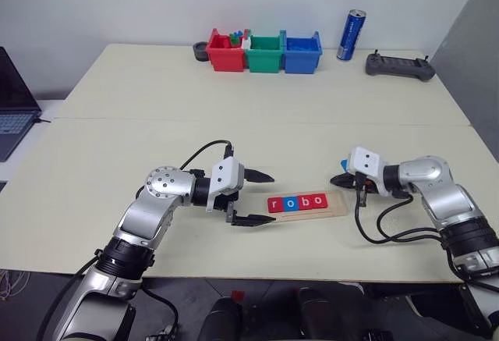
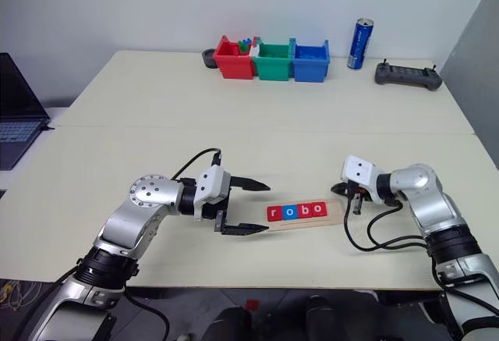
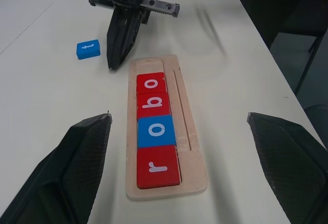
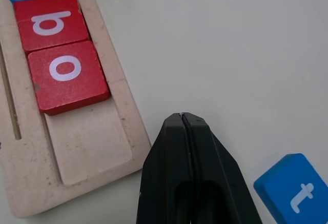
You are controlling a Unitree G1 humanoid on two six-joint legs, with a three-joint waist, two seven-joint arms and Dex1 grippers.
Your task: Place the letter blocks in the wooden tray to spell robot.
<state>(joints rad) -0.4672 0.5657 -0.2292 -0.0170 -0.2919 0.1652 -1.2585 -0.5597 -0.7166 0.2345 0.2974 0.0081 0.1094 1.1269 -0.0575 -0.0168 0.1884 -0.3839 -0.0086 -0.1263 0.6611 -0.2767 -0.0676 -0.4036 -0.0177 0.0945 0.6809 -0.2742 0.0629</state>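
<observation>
Left claw (image 1: pixel 257 198) spread wide, hovering at tray's (image 3: pixel 195 147) r-end. Tray on tabletop (image 1: pixel 117 138) holds r, o, b, o; last slot bare. Right claw (image 4: pixel 183 119) pressed together, empty, between tray end and blue t block (image 4: pixel 294 188) beside it; right arm nearer.

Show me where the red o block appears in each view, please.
Left eye view: red o is the rightmost tile in the tray, lower centre.
Right eye view: again the rightmost tile, lower centre.
Left wrist view: the end of the row nearest the right claw.
Right wrist view: beside the tray's bare slot, just ahead of the shut claw.
Shared landmark: the bare slot at the tray's end, next to this tile.
</observation>
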